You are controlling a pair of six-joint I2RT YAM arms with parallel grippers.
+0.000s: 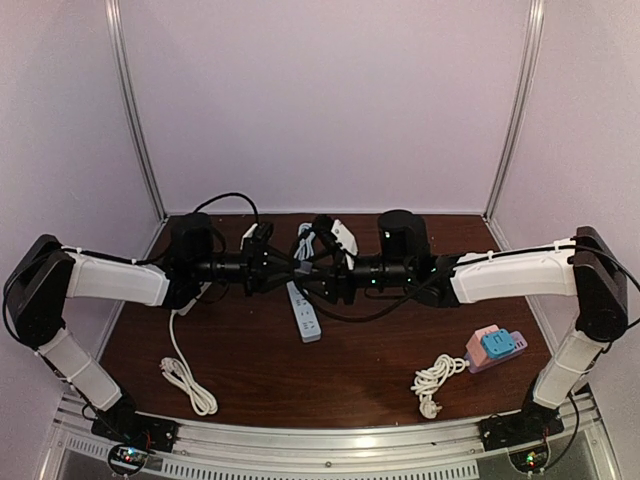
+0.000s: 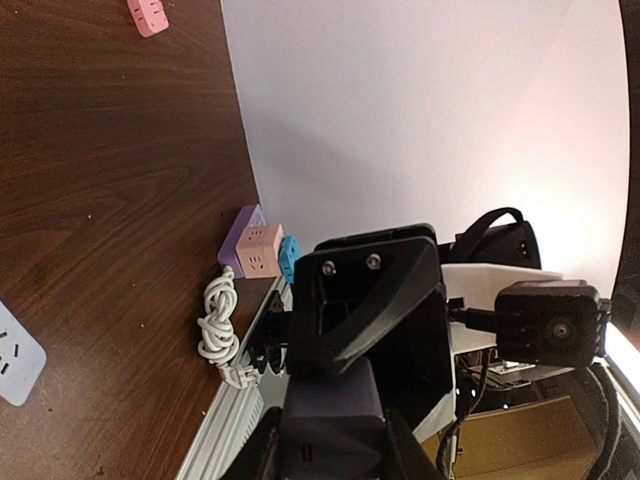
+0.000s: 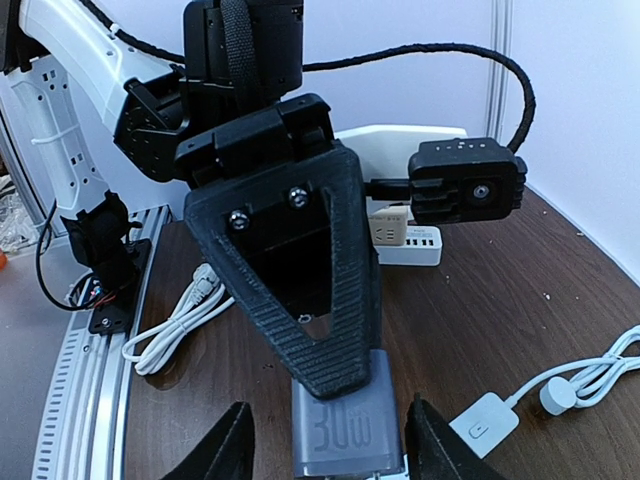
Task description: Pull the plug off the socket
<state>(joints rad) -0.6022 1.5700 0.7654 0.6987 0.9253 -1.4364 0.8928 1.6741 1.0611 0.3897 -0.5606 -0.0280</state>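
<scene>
Grey and marked 30W, the plug [image 3: 345, 430] sits right between the fingers of the right gripper [image 3: 330, 445]. Those fingers stand apart, one on each side, and do not squeeze it yet. The left gripper [image 3: 335, 365] reaches in from across and is clamped tight on the same plug. The socket is in plain view on the table. If both pinch one piece, nothing can come apart, and their fingers may bump.

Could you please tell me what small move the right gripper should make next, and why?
Probably close the right gripper onto the grey 30W charger. Its fingers stand on either side of the charger with a gap showing on each side, so a pull now would likely grip nothing.
</scene>
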